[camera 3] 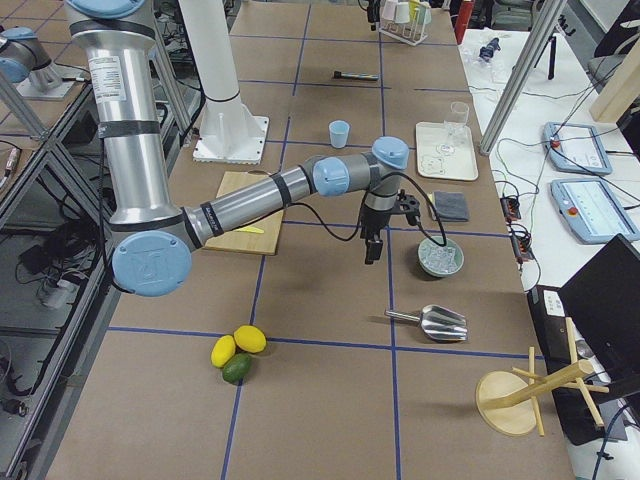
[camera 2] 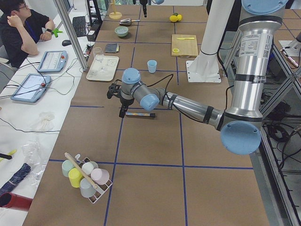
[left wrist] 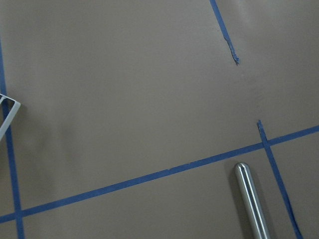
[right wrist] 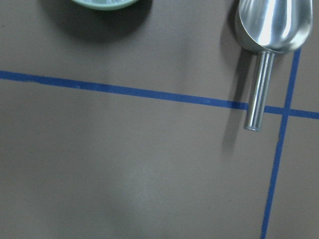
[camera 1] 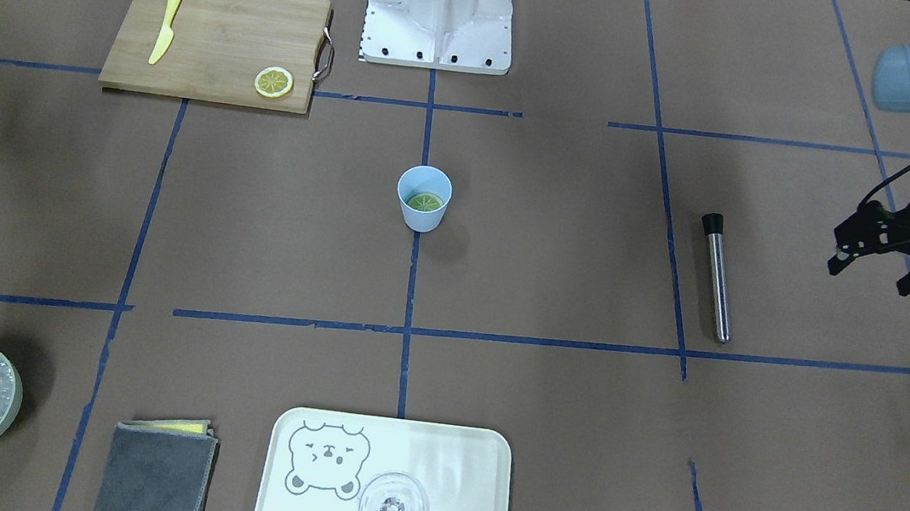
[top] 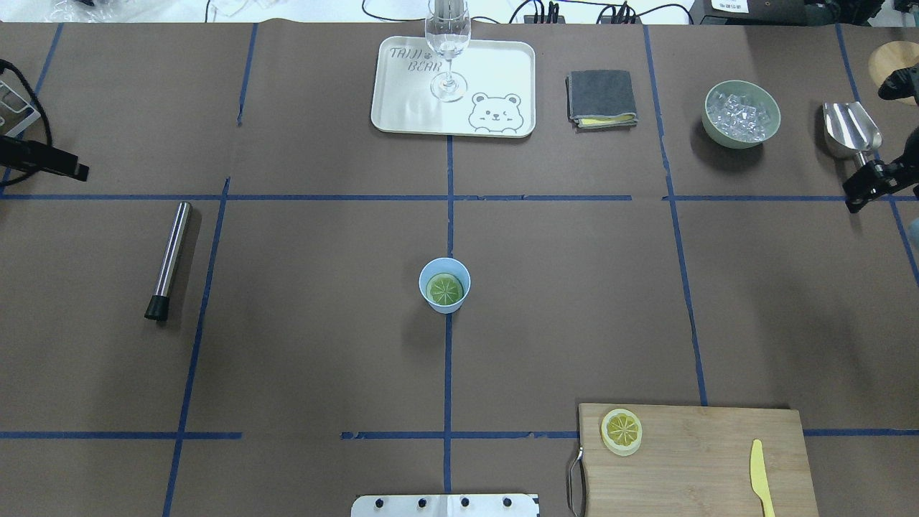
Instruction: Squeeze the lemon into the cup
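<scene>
Lying nearest overhead, lower right, a second yellow slice (top: 622, 429) rests on the wooden chopping board (top: 703, 459). At mid-frame the thin round lemon slice (top: 445, 289) lies inside the small light-blue tapered cup (top: 425, 278). Only the front-facing view shows the left gripper (camera 1: 871, 275), jaws spread and empty. The right gripper (top: 861, 192) sits at the frame edge, and I cannot tell how its jaws stand.

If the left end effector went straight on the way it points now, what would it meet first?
Probably the bare brown table: the left end effector points down, and its wrist view shows mostly paper, with the metal rod off to one side. Depth unclear.

Two lemon slices (top: 622, 431) (top: 445, 289) (one in the cup (camera 1: 422, 216)), one knife (top: 761, 474), one glass (top: 447, 43).
</scene>
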Available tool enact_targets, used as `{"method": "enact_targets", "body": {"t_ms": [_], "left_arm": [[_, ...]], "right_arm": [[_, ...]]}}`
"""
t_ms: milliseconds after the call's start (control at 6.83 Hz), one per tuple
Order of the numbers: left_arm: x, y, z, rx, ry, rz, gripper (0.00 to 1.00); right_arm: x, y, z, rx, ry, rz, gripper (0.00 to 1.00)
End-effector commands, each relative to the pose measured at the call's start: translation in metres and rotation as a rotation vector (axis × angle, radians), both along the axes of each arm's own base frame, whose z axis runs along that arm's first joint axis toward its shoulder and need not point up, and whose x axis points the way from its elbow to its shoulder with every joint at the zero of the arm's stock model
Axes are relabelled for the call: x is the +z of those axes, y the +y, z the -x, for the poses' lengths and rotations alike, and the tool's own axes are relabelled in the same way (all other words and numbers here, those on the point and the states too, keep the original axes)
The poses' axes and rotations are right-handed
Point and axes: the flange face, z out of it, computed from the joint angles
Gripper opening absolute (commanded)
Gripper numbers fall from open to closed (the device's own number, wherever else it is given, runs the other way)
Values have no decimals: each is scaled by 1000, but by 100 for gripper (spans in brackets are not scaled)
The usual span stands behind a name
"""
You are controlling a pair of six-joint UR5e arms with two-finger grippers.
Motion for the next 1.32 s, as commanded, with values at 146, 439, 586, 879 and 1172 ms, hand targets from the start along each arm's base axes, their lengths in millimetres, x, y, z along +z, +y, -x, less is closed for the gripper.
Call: {"method": "enact_targets", "body": {"t_ms": [146,439,586,879,1172], "left_arm": [[-9,22,-107,-57,31,159,86],[36,16,-126,-58,1,130,83],[58,15,-133,-49,9,119,82],[54,14,-148,-32,14,110,67],[49,18,-162,-18,12,100,61]], "right_arm": [[48,28,-57,-30,-1,14,100],[64,41,-84,-35,1,8,100],[77,52,-91,-29,-1,-12,100],[82,56,-99,-15,-5,-25,100],[84,58,-104,-8,-5,-23,100]]}}
